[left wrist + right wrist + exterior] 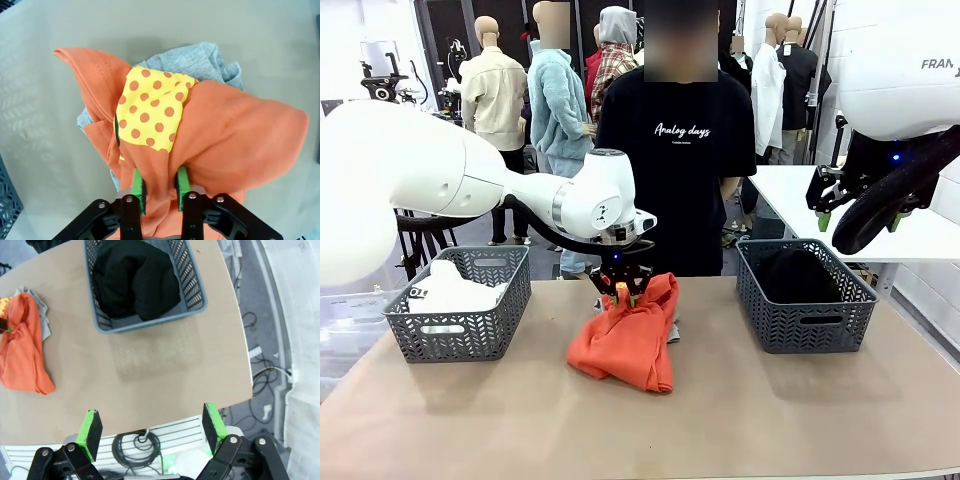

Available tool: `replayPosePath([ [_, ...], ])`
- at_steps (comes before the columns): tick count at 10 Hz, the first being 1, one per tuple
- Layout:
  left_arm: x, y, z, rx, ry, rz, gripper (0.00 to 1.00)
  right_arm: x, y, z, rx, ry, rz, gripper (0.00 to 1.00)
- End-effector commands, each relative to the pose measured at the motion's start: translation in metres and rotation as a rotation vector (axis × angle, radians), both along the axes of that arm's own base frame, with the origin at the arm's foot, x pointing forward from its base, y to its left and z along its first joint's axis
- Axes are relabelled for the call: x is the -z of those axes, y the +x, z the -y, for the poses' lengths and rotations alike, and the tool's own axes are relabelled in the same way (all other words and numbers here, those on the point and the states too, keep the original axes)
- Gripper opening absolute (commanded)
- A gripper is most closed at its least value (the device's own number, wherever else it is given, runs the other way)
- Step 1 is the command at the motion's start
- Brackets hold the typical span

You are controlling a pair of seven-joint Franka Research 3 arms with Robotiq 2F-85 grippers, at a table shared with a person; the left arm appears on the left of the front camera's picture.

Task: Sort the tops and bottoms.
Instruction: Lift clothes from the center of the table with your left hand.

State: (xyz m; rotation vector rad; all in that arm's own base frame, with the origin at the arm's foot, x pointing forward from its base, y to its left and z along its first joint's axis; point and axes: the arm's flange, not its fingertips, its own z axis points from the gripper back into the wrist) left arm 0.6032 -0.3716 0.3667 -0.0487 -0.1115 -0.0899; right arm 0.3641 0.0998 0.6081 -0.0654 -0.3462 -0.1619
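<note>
The table [770,420] carried two grey baskets, well apart. In the front view, the left basket [460,335] held the white tee [450,290], and the right basket [810,325] held a black garment [800,275]. The right wrist view looked down on that garment as a dark heap filling the basket.

Between the baskets, the orange top [630,340] lay bunched near the table's far edge, its upper part drawn up. From the front, little more than orange showed. The left wrist view showed the grey top [200,57] lying under it and sticking out at the far side, and a yellow patch with orange dots [152,112] inside the orange cloth.

The right gripper [152,427] hung above the table's right end with its jaws wide and nothing between them. The left gripper [620,290] stood over the orange top. Its green pads [137,182] were narrowed onto a fold of orange cloth.
</note>
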Motion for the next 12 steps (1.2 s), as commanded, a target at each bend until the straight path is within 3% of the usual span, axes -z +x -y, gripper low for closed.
replayPosePath([
  [1, 0.018, 0.0, -0.002, -0.026, 0.004, -0.055, 0.0, -0.002, 0.001, 0.0, 0.002, -0.017, -0.006, 1.0],
  [6, -0.008, -0.013, -0.011, -0.088, 0.027, -0.025, 0.0, -0.002, 0.001, 0.0, 0.002, -0.017, -0.006, 1.0],
  [7, -0.016, -0.027, -0.017, -0.084, 0.125, 0.072, 0.0, -0.002, 0.001, 0.0, 0.002, -0.017, -0.006, 1.0],
  [8, -0.007, -0.002, -0.002, -0.039, 0.0, -0.012, 0.0, -0.002, 0.001, 0.0, 0.002, -0.017, -0.006, 1.0],
  [10, -0.015, -0.007, -0.004, -0.048, 0.029, 0.014, 0.0, -0.002, 0.001, 0.0, 0.002, -0.017, -0.006, 1.0],
  [12, -0.114, -0.027, 0.001, -0.066, 0.017, 0.155, 0.0, -0.002, 0.001, 0.0, 0.002, -0.017, -0.006, 1.0],
])
